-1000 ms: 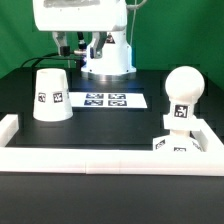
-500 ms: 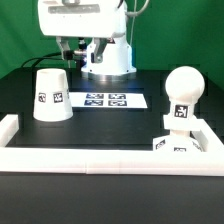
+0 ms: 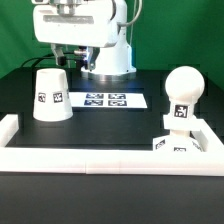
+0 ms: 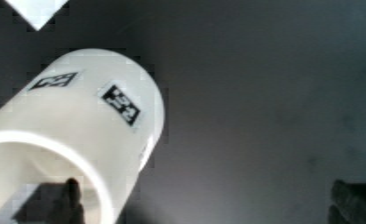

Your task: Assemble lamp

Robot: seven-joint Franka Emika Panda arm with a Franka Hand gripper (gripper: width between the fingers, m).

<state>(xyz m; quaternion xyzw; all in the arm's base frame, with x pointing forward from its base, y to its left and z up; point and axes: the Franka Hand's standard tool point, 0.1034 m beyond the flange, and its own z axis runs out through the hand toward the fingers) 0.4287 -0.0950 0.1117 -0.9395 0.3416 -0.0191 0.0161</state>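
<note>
A black desk [image 3: 110,125] fills the room's foreground. On the exterior view's left stands the shade [image 3: 52,95], the hand [image 3: 75,55] hovering above, fingers spread, empty. Rightward, the bulb [image 3: 184,95] sits on the base [image 3: 172,145]. Next, seemingly: descend, grip the shade.

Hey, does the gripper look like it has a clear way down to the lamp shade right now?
Probably yes. The gripper hangs above and just behind the shade, with nothing between them; the bulb on its base stands far off at the exterior view's right.
</note>
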